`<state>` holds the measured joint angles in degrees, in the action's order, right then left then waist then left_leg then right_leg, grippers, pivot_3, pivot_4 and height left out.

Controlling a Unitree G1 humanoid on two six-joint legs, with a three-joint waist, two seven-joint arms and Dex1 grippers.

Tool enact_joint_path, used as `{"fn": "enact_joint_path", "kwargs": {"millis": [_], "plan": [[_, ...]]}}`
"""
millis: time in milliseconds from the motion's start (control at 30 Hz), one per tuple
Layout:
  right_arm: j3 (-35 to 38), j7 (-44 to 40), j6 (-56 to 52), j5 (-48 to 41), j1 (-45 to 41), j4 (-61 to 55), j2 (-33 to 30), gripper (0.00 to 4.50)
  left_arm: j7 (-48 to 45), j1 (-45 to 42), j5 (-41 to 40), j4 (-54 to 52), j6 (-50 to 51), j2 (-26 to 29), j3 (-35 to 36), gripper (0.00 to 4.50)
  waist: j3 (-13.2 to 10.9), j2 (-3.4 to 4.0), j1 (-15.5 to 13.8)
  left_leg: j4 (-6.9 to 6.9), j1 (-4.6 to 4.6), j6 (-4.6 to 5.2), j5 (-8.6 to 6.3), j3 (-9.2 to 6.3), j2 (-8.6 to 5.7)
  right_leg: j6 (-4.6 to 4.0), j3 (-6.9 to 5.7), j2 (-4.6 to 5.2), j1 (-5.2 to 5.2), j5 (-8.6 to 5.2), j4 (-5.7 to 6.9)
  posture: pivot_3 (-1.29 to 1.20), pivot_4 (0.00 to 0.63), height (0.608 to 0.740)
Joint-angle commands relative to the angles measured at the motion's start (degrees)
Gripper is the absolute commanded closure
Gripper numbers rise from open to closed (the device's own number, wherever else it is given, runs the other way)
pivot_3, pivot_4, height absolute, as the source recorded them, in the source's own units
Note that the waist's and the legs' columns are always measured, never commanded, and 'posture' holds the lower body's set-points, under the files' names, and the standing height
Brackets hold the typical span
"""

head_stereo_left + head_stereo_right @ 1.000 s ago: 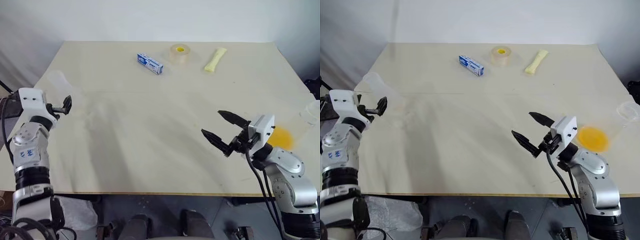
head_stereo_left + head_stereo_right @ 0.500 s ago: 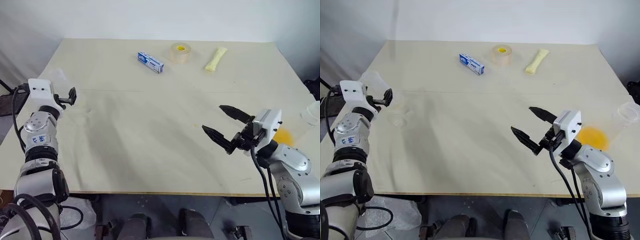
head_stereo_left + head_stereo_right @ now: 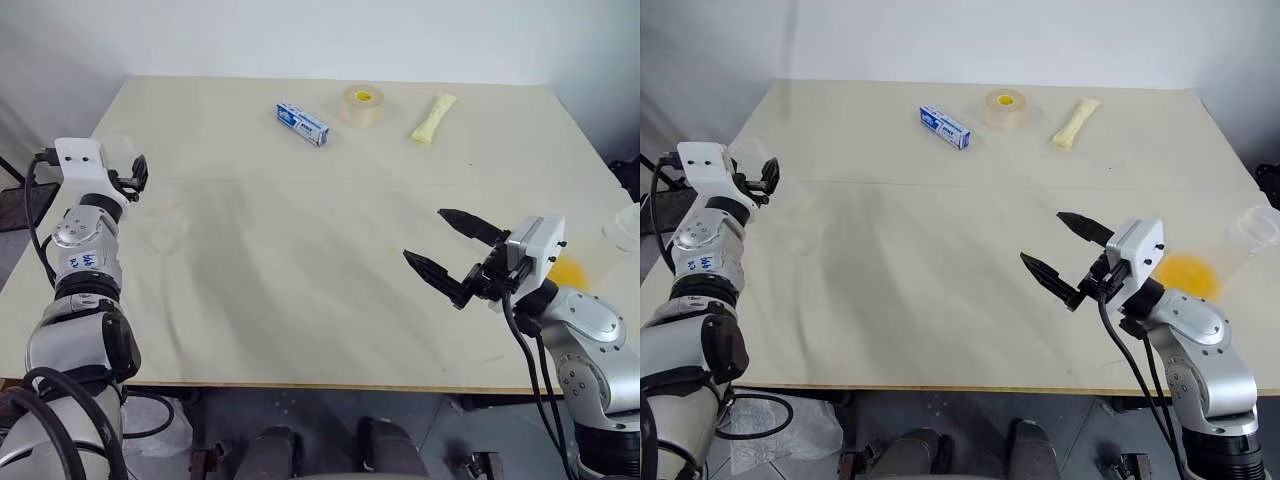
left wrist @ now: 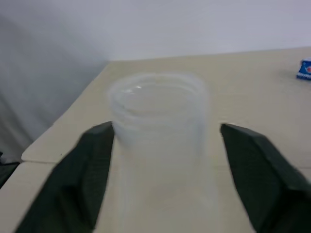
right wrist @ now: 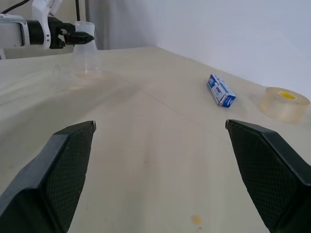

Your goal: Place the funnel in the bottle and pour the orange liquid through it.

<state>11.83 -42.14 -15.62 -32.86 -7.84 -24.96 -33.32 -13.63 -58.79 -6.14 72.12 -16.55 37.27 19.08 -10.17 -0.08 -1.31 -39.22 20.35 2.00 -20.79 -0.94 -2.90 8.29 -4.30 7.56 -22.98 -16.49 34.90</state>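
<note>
The frosted bottle [image 4: 158,111] stands near the table's left edge, its neck between the fingers of my left gripper [image 3: 138,172]. One finger touches the neck and a thin gap shows at the other, so the gripper is open. Just right of the bottle, the small clear funnel [image 3: 165,228] rests on the table. The orange liquid [image 3: 1185,272] sits in a clear wide-rimmed vessel [image 3: 1255,232] at the right edge. My right gripper [image 3: 423,236] hovers wide open and holds nothing, to the left of that vessel.
Along the far side of the table [image 3: 300,330] lie a small blue-and-white box [image 3: 301,124], a tape roll [image 3: 361,105] and a pale yellow packet [image 3: 431,118]. The table's left edge runs close beside the bottle.
My left gripper has moved forward to the bottle's neck and its fingers have narrowed around it. The right arm has stayed in place.
</note>
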Motion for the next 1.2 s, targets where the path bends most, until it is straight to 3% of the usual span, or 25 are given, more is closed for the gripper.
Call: {"fn": "enact_joint_path", "kwargs": {"millis": [33, 367, 533, 633, 833, 1033, 1200], "plan": [[2.33, 0.67, 0.26, -0.72, -0.34, -2.81, -1.1, 0.0, -0.88, -1.91, -0.16, -0.14, -0.54, 0.58, 0.02, 2.17, 0.0, 0.0, 0.0, 0.0, 0.0, 0.0, 0.0, 0.0, 0.0, 0.0, -0.01, 0.0, 0.0, 0.0, 0.0, 0.0, 0.15, 0.74], [3.71, 0.74, 0.47, -0.44, -0.35, -2.02, -1.85, 0.0, -9.42, -5.35, -0.86, -2.63, -1.79, 0.89, -0.92, 2.19, -0.04, -0.07, -0.04, -0.02, 0.02, 0.02, 0.01, -0.01, -0.03, 0.01, -0.03, 0.02, 0.0, 0.01, 0.02, 0.0, 0.15, 0.74], [5.25, -2.28, 0.7, -1.27, -0.68, 0.57, -4.13, 0.0, -30.76, -11.45, -4.57, -7.89, 0.7, -4.81, -3.73, 2.19, -0.11, -0.19, -0.42, -0.37, 0.38, 0.06, 0.02, -0.07, -0.09, 0.06, -0.24, 0.02, -0.01, 0.03, 0.02, 0.0, 0.15, 0.74], [6.79, -5.17, -0.18, -3.4, 1.61, 0.23, -5.62, 0.0, -39.18, -12.53, -6.49, -11.96, 5.45, -8.77, -5.65, 2.19, -0.11, -0.19, -0.17, -0.72, 0.86, 0.12, -0.01, -0.17, -0.16, 0.17, -0.25, 0.08, -0.32, 0.09, 0.07, 0.0, 0.15, 0.74], [10.48, -9.43, -2.89, -8.29, 9.5, -3.6, -7.94, 0.0, -52.21, -8.76, -10.25, -25.02, 16.79, -16.9, -11.66, 2.19, -0.12, -0.19, 0.18, -0.72, 0.88, 0.19, -0.03, -0.07, -0.2, 0.22, -0.22, 0.09, -0.4, 0.12, 0.09, 0.0, 0.15, 0.74], [14.21, -9.66, -2.89, -9.21, 16.28, -6.51, -7.97, 0.0, -58.22, -1.4, -11.61, -36.96, 25.64, -22.01, -18.32, 2.19, -0.12, -0.19, -0.05, -0.8, 0.86, 0.2, -0.02, -0.03, -0.07, 0.22, -0.12, 0.08, -0.41, 0.12, 0.13, 0.0, 0.15, 0.74], [15.14, -7.18, -2.29, -9.14, 19.49, -9.43, -6.02, 0.0, -55.59, 1.83, -8.76, -41.17, 27.78, -24.48, -23.28, 2.19, -0.12, -0.19, -0.22, -0.84, 0.86, 0.2, -0.02, -0.04, -0.08, 0.22, -0.05, 0.08, -0.41, 0.12, 0.14, 0.0, 0.15, 0.74]]}}
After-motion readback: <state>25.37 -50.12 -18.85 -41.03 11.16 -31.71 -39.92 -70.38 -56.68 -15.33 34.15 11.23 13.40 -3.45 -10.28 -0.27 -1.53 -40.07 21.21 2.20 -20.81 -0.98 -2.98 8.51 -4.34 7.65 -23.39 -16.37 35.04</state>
